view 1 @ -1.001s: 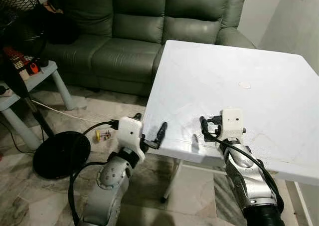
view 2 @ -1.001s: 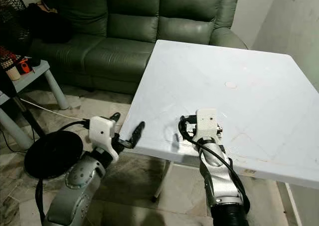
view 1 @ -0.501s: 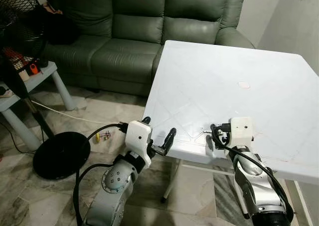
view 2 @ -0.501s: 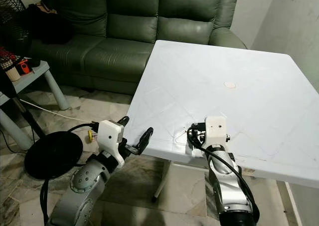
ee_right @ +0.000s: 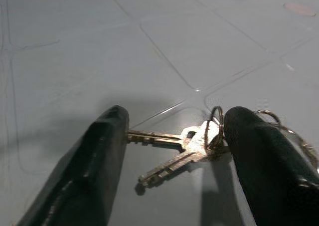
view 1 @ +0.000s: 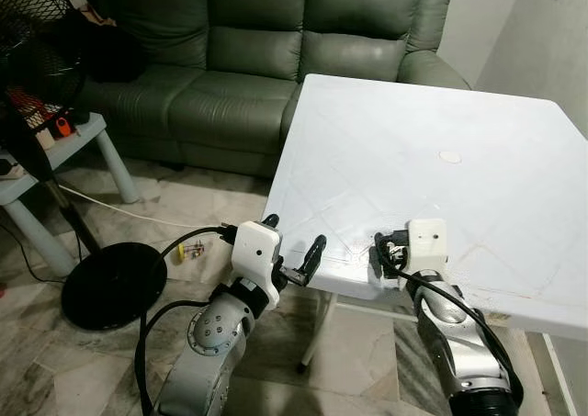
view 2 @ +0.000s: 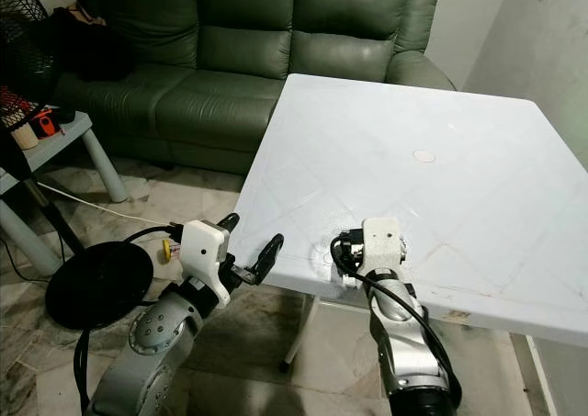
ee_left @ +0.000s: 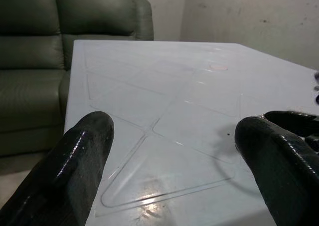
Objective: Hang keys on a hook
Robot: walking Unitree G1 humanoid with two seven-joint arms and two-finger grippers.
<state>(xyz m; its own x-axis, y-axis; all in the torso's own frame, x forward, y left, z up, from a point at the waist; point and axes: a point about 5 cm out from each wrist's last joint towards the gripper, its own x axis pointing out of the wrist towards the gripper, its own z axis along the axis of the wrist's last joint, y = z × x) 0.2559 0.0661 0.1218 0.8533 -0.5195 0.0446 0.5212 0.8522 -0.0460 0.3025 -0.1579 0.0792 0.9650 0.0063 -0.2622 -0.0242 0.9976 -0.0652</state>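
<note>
The right gripper (ee_right: 169, 151) rests on the white table (view 1: 441, 113) near its front edge, fingers apart on either side of the keys (ee_right: 187, 148) lying flat there. The left gripper (view 1: 292, 251) hovers at the table's front corner, fingers apart and empty.

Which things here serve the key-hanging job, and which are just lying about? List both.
For the job:
- keys, lying on the white table
- right gripper, open, fingers either side of them

Lying about:
- left gripper, open at the table's edge
- green sofa
- fan base
- side table
</note>
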